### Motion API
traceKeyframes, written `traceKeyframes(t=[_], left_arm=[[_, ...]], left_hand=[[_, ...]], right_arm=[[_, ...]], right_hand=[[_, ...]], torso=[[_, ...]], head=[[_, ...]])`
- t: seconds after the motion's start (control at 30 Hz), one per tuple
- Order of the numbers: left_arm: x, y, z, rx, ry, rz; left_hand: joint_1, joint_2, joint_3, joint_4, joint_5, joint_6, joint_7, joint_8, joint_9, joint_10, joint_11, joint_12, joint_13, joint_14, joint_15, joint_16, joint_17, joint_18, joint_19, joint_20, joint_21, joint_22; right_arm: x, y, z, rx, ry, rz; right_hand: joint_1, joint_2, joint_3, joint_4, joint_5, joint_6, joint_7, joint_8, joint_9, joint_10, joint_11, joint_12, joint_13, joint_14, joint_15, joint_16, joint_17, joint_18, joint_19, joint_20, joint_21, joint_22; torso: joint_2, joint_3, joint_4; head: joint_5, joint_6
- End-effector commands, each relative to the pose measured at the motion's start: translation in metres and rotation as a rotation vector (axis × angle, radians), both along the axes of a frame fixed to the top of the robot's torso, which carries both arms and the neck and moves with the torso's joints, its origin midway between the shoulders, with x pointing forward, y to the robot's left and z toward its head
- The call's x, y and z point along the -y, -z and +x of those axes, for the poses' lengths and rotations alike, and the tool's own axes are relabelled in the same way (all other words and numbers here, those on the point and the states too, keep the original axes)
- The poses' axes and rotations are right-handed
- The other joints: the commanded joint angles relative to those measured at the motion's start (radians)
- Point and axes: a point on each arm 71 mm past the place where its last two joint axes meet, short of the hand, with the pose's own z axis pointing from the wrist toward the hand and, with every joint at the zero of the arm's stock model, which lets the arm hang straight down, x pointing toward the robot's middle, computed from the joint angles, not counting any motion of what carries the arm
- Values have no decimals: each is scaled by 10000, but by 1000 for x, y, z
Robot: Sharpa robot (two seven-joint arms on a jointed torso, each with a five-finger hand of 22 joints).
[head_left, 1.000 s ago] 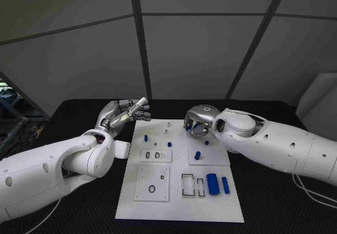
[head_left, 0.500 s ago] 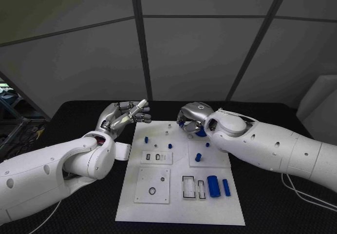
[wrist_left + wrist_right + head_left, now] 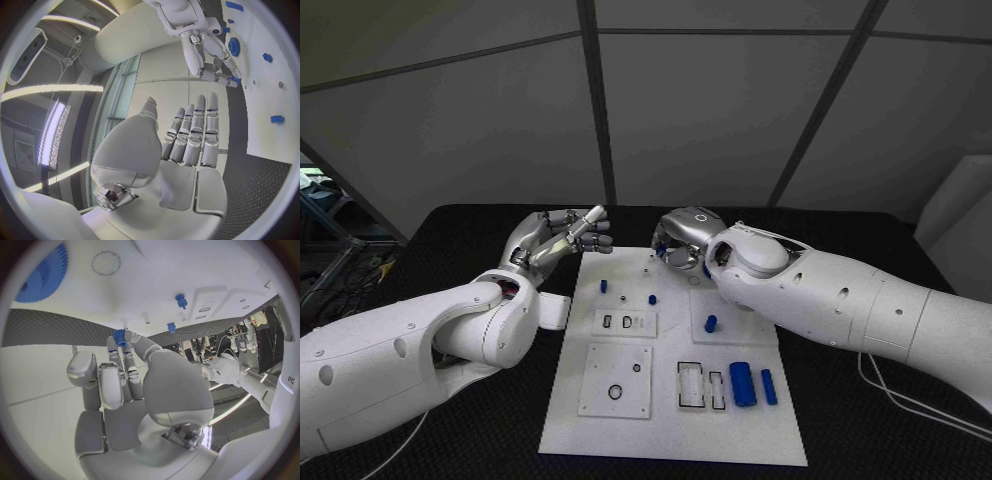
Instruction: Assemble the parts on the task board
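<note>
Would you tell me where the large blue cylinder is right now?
In the head view, the large blue cylinder lies at the task board's near right, between a slimmer blue cylinder and two black-outlined slots.

Black table (image 3: 473, 225) under everything, with grey wall panels (image 3: 704, 100) split by dark seams behind its far edge. White cable (image 3: 920, 400) trailing over the table's near right part.

The right hand (image 3: 125, 385) pinches a small blue part (image 3: 119, 336) above the task board (image 3: 187, 270).
</note>
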Motion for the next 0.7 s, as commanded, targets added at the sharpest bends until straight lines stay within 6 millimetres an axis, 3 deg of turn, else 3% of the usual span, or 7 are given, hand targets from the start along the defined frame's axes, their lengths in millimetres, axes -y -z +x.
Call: traceKeyframes(t=[0.03,0.7], left_arm=[[2,-1,0,67,151,-55],[4,-2,0,78,207,-82]], left_hand=[[-25,106,-49,14,-42,-50,9,-50,-8,-85,-18,-35,-14,-69,33,-48,16,-159,-101,3,49,12],[-20,111,-54,8,-42,-54,14,-59,-8,-94,-13,-48,-13,-86,39,-69,20,-160,-120,8,51,14]], right_arm=[[-4,-3,0,79,-162,217],[-13,3,6,-363,-189,-77]], right_hand=[[94,11,29,21,21,-44,61,-45,18,209,-172,-39,76,500,-44,34,12,-205,-1,7,58,2],[49,-35,46,77,-12,-124,93,-112,32,127,-137,-125,103,490,-12,41,-4,-196,-60,35,52,-33]], torso=[[9,0,3],[14,-2,-4]], head=[[21,-11],[100,-70]])
